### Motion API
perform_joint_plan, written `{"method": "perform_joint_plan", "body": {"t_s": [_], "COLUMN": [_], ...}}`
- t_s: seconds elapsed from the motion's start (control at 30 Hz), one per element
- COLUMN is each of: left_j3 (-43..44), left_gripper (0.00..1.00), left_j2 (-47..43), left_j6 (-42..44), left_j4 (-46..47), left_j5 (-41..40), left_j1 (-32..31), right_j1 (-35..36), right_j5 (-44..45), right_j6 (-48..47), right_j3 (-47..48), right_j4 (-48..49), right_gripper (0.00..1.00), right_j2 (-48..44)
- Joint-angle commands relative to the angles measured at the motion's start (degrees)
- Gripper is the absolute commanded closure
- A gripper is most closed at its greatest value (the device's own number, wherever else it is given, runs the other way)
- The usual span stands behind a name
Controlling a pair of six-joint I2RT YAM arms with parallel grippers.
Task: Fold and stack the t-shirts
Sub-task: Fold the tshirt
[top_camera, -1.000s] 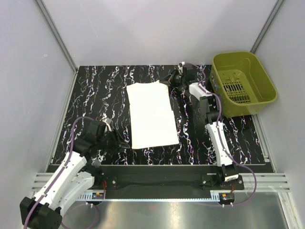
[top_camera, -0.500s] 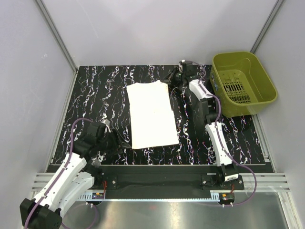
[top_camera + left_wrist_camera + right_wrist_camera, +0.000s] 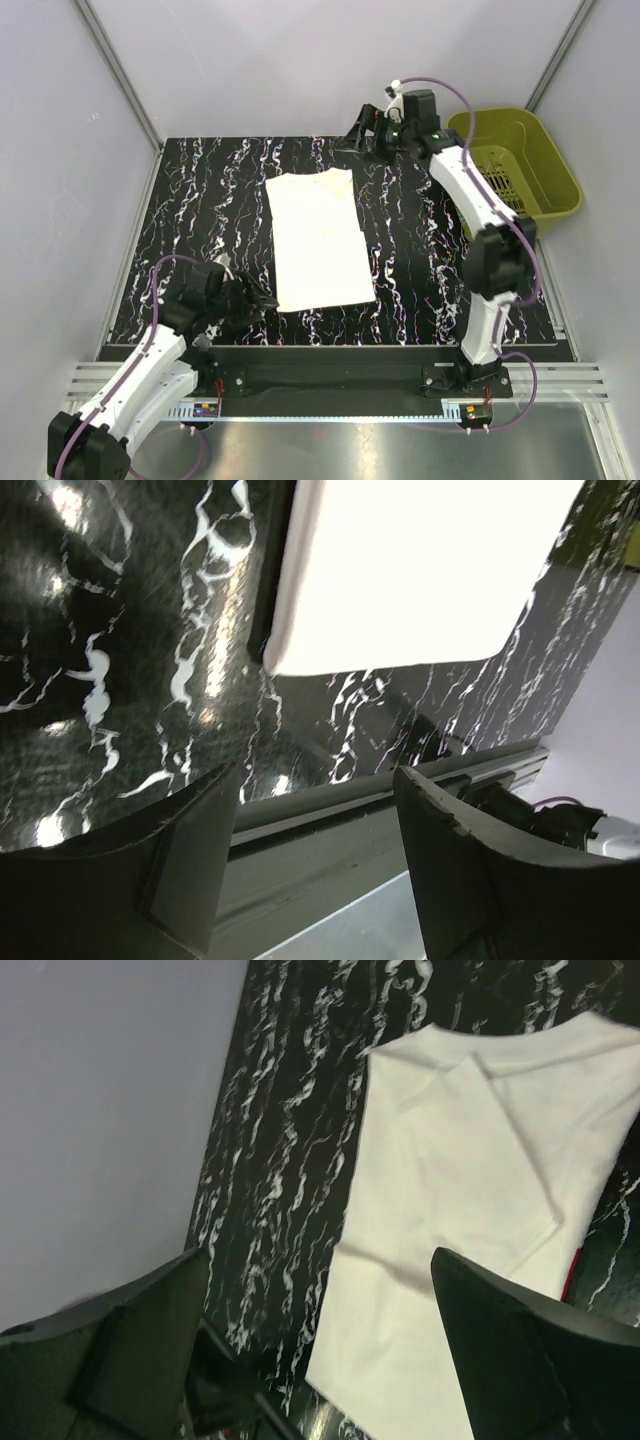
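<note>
T-shirt (image 3: 318, 240) flat between left tool (image 3: 258, 300), right tool (image 3: 352, 140).

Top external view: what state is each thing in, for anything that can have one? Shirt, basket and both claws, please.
t-shirt: folded into a long rectangle, lying flat, not held.
basket: upright, nothing visible inside.
left claw: open, empty, beside the t-shirt's near left corner.
right claw: open, empty, past the t-shirt's far end, not touching it.
</note>
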Motion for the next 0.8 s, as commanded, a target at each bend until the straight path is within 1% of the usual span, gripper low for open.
{"method": "perform_joint_plan", "body": {"t_s": [0.0, 0.07, 0.1, 0.13, 0.17, 0.2, 0.23, 0.27, 0.3, 0.33, 0.37, 0.4, 0.47, 0.53, 0.63, 0.7, 0.77], "left_j3": [-0.18, -0.97, -2.19, -2.99, -3.6, -4.22, -4.49, -4.58, -4.32, -4.05, -3.7, -3.09, -2.3, -0.8, -0.44, -2.37, -3.08], "left_gripper": [0.35, 0.38, 0.4, 0.44, 0.45, 0.47, 0.5, 0.51, 0.53, 0.53, 0.54, 0.54, 0.54, 0.54, 0.49, 0.48, 0.48], "left_j2": [2.03, 2.82, 3.26, 4.22, 4.93, 5.63, 7.73, 8.97, 10.28, 13.34, 14.68, 16.17, 19.33, 20.66, 21.9, 22.33, 23.04], "left_j6": [-0.88, -1.66, -2.89, -3.77, -5.08, -5.44, -5.71, -5.97, -5.89, -5.89, -5.71, -5.62, -5.8, -6.06, -7.11, -9.04, -10.54], "left_j4": [7.52, 10.84, 12.34, 15.23, 16.3, 16.83, 17.88, 18.42, 18.77, 18.69, 19.12, 19.65, 19.92, 17.39, 15.09, 17.18, 19.3], "left_j5": [-0.86, -0.25, 0.1, 0.28, 0.11, -0.24, -0.85, -0.86, -1.03, -1.3, -1.3, -1.21, -1.91, -3.13, -4.72, -4.03, -2.97], "left_j1": [-0.21, -0.12, -0.12, -0.12, -0.12, -0.21, -0.12, -0.12, -0.12, -0.12, -0.12, -0.21, -0.3, -0.38, -0.65, -0.74, -0.74], "right_j1": [-1.83, -3.23, -3.59, -3.5, -3.33, -3.07, -2.98, -2.89, -2.97, -2.98, -2.98, -2.98, -2.98, -2.98, -2.98, -2.98, -2.98], "right_j5": [-11.15, -22.38, -23.31, -23.32, -22.45, -20.96, -19.3, -16.41, -15.42, -14.02, -13.22, -12.17, -9.37, -8.91, -10.13, -10.23, -10.75], "right_j6": [2.39, 8.0, 11.34, 11.37, 9.72, 8.14, 6.47, 2.54, 0.67, -0.83, -1.89, -3.12, -4.61, -4.71, -2.96, -2.08, -1.81], "right_j3": [-14.62, -21.07, -26.33, -28.64, -30.84, -34.86, -36.3, -37.44, -39.63, -41.22, -43.06, -47.25, -50.79, -55.45, -61.43, -65.38, -67.33], "right_j4": [6.97, 14.09, 16.82, 17.11, 16.24, 14.75, 12.47, 6.71, 4.13, 2.27, 0.43, -0.11, -1.86, -2.4, -0.48, 1.46, 2.51], "right_gripper": [0.0, 0.0, 0.0, 0.0, 0.0, 0.05, 0.14, 0.23, 0.29, 0.29, 0.28, 0.28, 0.26, 0.26, 0.26, 0.3, 0.34], "right_j2": [-8.72, -11.27, -13.55, -14.96, -18.28, -19.97, -21.2, -23.04, -23.76, -24.55, -26.64, -27.8, -30.6, -31.85, -33.6, -34.66, -34.58]}}
